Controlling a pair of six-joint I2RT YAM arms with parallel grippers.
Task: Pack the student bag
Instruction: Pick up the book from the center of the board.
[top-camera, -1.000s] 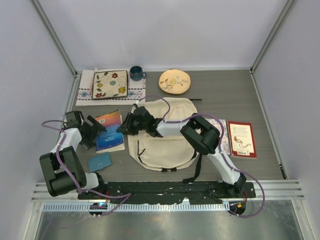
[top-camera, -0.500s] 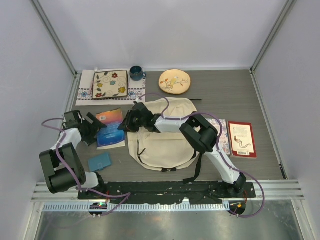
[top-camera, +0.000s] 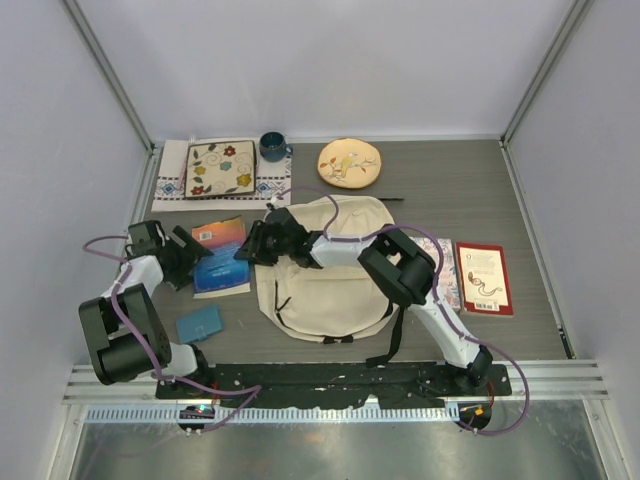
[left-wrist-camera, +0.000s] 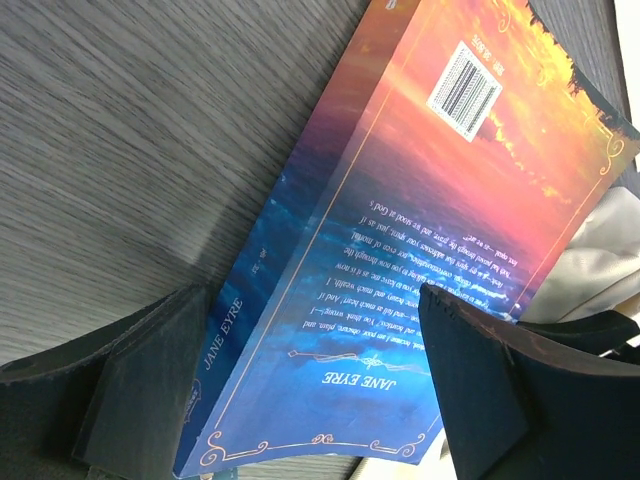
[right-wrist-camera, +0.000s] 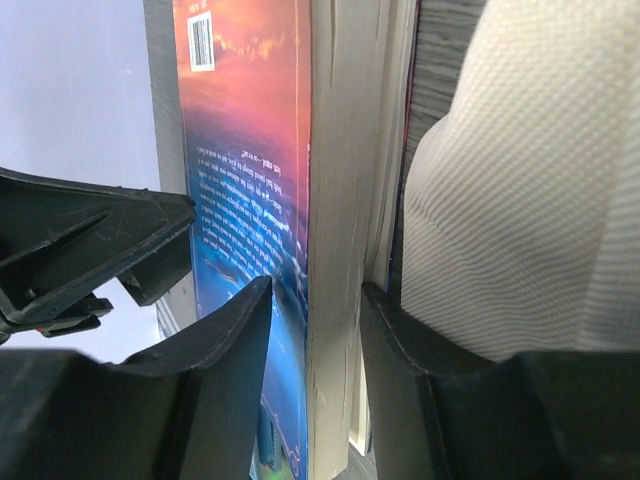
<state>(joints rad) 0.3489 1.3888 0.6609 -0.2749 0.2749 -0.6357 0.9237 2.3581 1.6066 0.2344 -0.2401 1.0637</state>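
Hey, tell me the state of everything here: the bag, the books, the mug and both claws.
student bag, lying flat.
Jane Eyre book, closed, back cover up, outside the bag.
red book, closed, lying flat.
mug, upright.
left claw, open above Jane Eyre.
right claw, astride Jane Eyre's page edge; grip unclear.

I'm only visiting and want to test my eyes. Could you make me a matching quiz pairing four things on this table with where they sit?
Things:
1 blue mug
2 red book
3 student bag
4 Jane Eyre book

Places:
A middle of the table
B right side
C far edge
D just left of the bag

Pairs: 1-C, 2-B, 3-A, 4-D
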